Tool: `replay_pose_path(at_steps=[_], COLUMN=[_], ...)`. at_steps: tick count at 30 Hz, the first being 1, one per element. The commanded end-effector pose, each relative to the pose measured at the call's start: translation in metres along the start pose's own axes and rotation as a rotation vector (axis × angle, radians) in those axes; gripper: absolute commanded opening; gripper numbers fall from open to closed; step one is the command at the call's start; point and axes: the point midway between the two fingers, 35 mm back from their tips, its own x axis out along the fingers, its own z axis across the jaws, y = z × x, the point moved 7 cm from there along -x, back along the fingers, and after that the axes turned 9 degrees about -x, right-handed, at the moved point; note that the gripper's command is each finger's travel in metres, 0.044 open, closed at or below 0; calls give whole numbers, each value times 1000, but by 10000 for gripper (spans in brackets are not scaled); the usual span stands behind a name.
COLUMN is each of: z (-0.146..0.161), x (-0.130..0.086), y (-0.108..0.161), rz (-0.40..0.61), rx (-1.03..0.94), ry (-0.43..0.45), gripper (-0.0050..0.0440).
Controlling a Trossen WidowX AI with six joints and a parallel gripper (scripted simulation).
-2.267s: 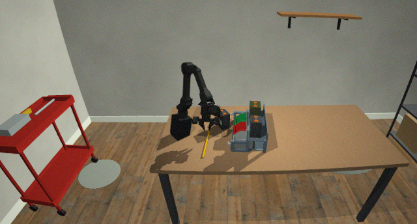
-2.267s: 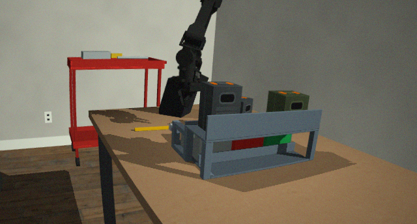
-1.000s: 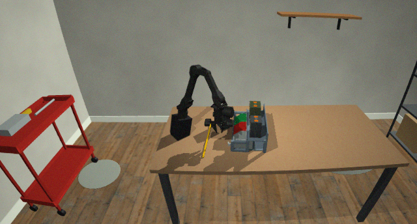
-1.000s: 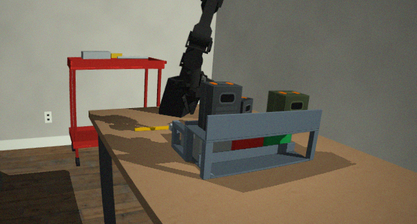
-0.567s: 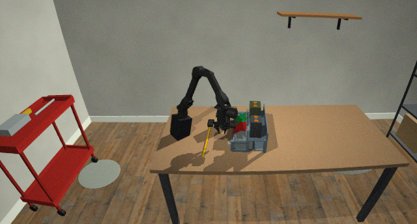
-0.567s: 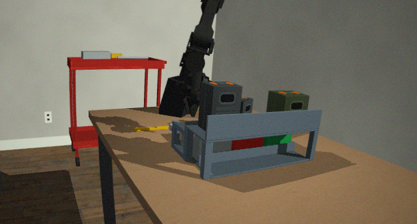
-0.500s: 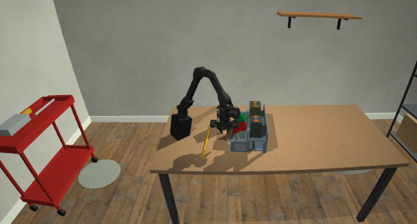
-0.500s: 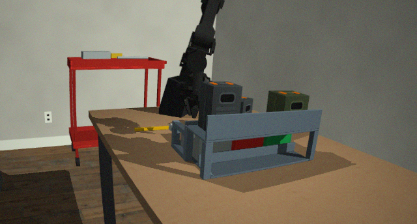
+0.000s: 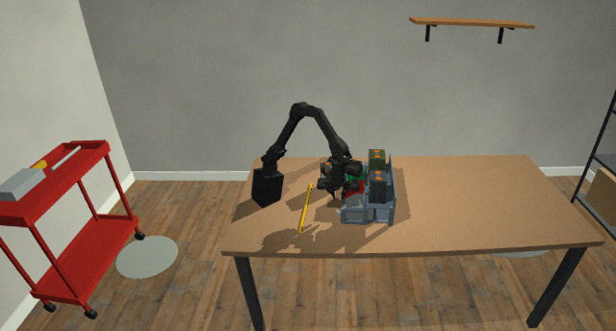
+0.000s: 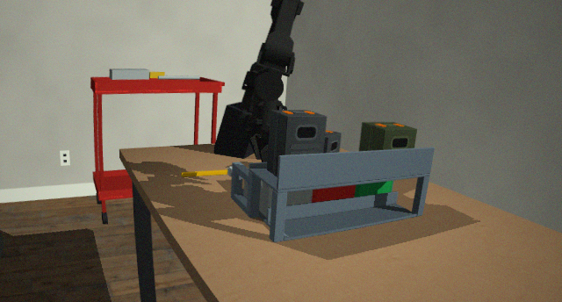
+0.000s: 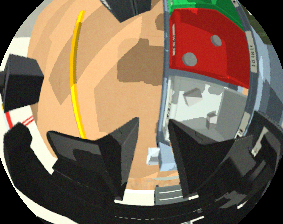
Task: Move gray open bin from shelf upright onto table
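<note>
In the wrist view the gray bin (image 11: 205, 110) shows small gray parts inside. My gripper (image 9: 337, 192) hangs at the bin's open side, just above its rim. In the wrist view the gripper (image 11: 146, 156) is partly open, with the bin's near wall running between the fingers and nothing gripped. From the exterior view only a strip of the gray bin (image 10: 299, 197) shows; the fingers are hidden.
A yellow pencil (image 9: 305, 207) lies on the table left of the shelf unit. A dark gray box (image 10: 299, 135) and a green box (image 10: 388, 136) stand on top of the shelf unit. The arm's base (image 9: 267, 187) stands at the table's left. A red cart (image 9: 58, 216) stands on the floor.
</note>
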Motion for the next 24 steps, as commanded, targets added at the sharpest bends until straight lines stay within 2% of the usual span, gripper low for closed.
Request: replay_pose_path(at_steps=[1, 24], z=[-33, -25], x=[-9, -9], y=[11, 8], rz=[17, 18], rx=[-3, -4], ry=[27, 29], gripper=[150, 150])
